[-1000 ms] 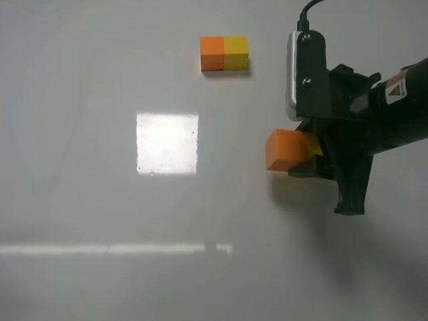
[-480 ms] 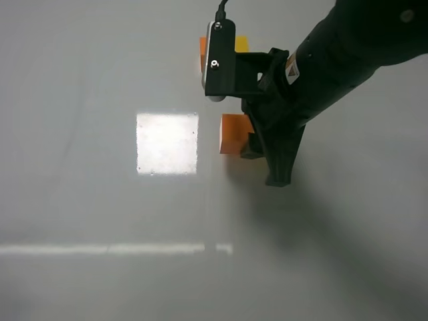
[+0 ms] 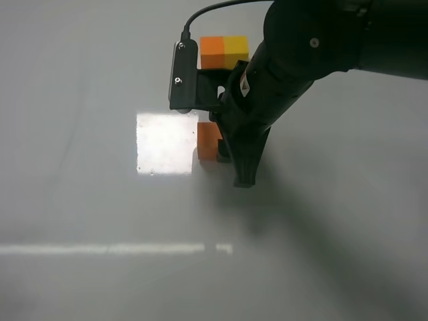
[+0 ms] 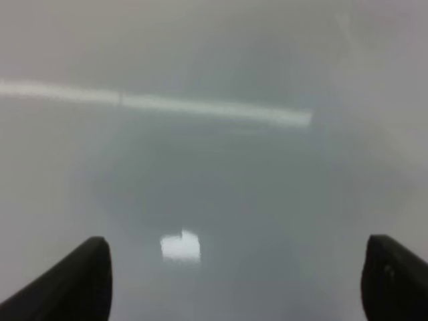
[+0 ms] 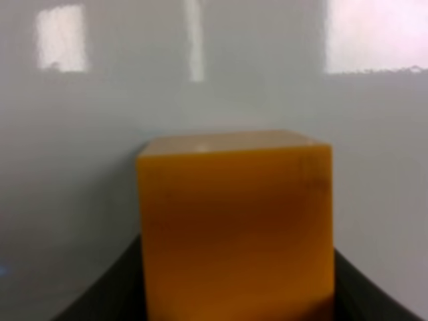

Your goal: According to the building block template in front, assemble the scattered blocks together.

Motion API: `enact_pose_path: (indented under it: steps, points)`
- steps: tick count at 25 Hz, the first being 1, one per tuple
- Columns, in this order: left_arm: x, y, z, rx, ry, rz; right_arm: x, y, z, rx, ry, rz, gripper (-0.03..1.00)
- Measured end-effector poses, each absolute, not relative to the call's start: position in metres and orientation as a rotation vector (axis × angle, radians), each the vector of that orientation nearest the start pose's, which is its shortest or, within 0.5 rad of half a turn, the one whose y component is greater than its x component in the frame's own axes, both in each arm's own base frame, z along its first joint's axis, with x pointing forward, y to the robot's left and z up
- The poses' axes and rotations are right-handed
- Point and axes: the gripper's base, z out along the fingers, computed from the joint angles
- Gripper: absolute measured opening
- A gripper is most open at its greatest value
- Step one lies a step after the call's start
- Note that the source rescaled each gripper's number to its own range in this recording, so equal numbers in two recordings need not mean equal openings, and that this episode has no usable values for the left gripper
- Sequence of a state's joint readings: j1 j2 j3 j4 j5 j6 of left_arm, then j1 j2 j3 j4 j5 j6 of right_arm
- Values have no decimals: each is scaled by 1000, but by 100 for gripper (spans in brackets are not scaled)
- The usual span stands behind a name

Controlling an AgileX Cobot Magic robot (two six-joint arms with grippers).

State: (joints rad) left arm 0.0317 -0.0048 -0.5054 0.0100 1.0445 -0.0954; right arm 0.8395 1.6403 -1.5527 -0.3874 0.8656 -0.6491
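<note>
The template (image 3: 224,52), a joined orange and yellow bar, lies at the far middle of the table. My right gripper (image 3: 225,146) has reached across to the middle, just in front of the template. An orange cube (image 3: 208,142) sticks out of its tip on the left. In the right wrist view a yellow-orange cube (image 5: 234,224) fills the space between the jaws; it looks like the yellow cube, which the arm hides in the high view. My left gripper (image 4: 234,281) is open and empty over bare table and does not show in the high view.
A bright square reflection (image 3: 167,143) lies on the grey table right beside the orange cube. A thin bright streak (image 3: 114,249) runs along the near left. The right arm (image 3: 314,53) covers the far right.
My right arm has swept left across the table with the cubes at its tip, from the right side to the middle beside the bright square. The template has not moved.
</note>
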Motion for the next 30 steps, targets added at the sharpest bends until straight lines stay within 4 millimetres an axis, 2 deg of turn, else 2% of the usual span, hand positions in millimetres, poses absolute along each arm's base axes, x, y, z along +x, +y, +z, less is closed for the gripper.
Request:
enact_pose_path:
  steps: [4, 18, 20, 23, 25, 27, 30]
  points:
    - [-6, 1, 280, -129, 2014, -29, 268, 260, 354, -1750, 1638, -385, 1]
    - [-6, 1, 280, -129, 2014, -29, 268, 262, 354, -1718, 1666, -371, 2]
    - [-6, 1, 280, -128, 2014, -28, 268, 262, 354, -1715, 1668, -370, 12]
    - [-6, 1, 280, -128, 2014, -28, 267, 261, 356, -1726, 1652, -377, 42]
    - [-6, 1, 280, -128, 2014, -28, 265, 259, 360, -1726, 1639, -378, 53]
    - [-6, 1, 280, -128, 2014, -28, 261, 257, 367, -1722, 1620, -375, 58]
    - [-6, 1, 280, -128, 2014, -28, 246, 256, 381, -1713, 1578, -352, 61]
